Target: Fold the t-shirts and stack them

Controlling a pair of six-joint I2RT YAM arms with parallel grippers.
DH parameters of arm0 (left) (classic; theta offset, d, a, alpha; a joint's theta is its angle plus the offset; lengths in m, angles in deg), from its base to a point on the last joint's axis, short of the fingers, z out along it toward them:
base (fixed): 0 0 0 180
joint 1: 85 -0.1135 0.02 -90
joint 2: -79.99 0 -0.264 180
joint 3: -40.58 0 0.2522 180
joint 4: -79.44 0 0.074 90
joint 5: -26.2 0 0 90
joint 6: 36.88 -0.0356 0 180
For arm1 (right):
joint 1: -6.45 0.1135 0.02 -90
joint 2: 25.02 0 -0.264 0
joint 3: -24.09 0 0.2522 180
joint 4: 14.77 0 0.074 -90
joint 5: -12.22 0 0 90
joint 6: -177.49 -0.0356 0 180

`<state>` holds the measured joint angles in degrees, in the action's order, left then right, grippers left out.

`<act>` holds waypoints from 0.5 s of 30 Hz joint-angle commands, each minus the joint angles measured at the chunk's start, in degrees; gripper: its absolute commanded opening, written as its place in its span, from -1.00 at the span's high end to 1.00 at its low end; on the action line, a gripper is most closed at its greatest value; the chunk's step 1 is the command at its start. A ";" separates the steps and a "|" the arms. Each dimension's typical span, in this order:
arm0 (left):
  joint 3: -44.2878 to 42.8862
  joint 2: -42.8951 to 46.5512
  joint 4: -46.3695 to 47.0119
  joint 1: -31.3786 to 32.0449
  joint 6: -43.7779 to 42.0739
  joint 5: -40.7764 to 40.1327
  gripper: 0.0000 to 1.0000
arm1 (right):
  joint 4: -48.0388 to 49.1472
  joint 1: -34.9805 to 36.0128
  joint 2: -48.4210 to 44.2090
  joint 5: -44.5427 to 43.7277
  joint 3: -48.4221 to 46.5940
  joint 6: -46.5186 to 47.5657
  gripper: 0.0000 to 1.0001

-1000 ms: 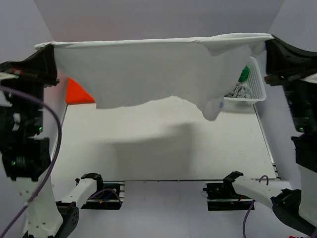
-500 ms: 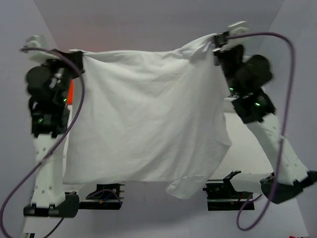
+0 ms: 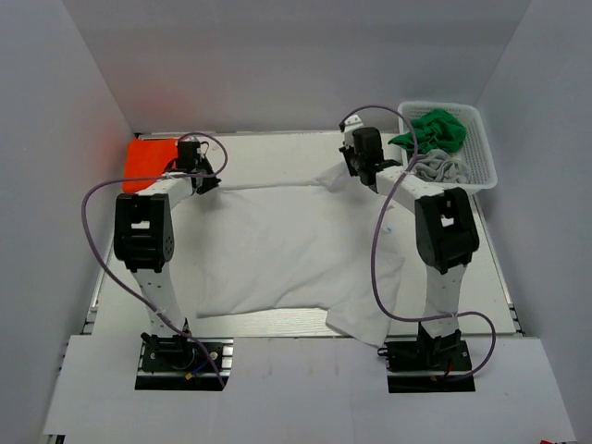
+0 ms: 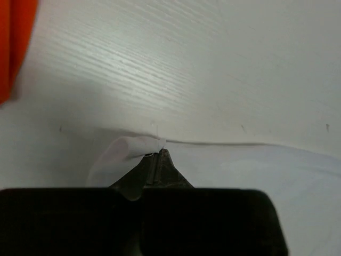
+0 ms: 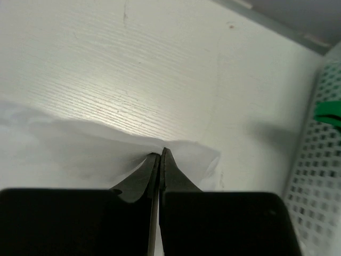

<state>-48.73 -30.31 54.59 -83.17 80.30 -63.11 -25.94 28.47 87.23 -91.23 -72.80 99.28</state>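
A white t-shirt [image 3: 296,250] lies spread flat over the table, its far edge stretched between my two grippers. My left gripper [image 3: 211,181] is shut on the shirt's far left corner [image 4: 130,149]. At the far right corner [image 5: 186,154], my right gripper [image 3: 368,178] is shut on the cloth too. An orange t-shirt [image 3: 148,157] lies at the far left, just beyond the left gripper; its edge shows as orange cloth [image 4: 13,42] in the left wrist view. A green t-shirt [image 3: 433,128] and a grey t-shirt [image 3: 439,168] sit in the basket.
A white mesh basket [image 3: 481,148] stands at the far right corner of the table, and its wall [image 5: 314,176] is close to my right gripper. The shirt's near right sleeve [image 3: 356,324] hangs over the table's front edge. Purple cables loop over both arms.
Both arms swung from high near the camera down to the far side of the table. The white shirt went from hanging in the air to lying flat on the table.
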 commanded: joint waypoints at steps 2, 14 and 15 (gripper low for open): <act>-9.34 -4.21 3.09 0.11 -0.99 1.16 1.00 | 0.84 -1.45 5.34 3.87 -8.27 -3.88 1.00; -6.56 -2.56 3.01 0.63 -2.04 1.68 1.00 | 1.80 -2.25 0.36 5.19 -1.27 -4.06 1.00; -5.76 -0.29 2.22 0.64 -2.04 0.90 1.00 | 1.37 -2.33 -0.62 5.10 -0.29 -3.71 1.00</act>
<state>-56.53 -38.11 57.25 -82.98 78.88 -61.89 -26.20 26.33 93.39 -86.51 -75.49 95.76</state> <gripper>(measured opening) 0.022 0.011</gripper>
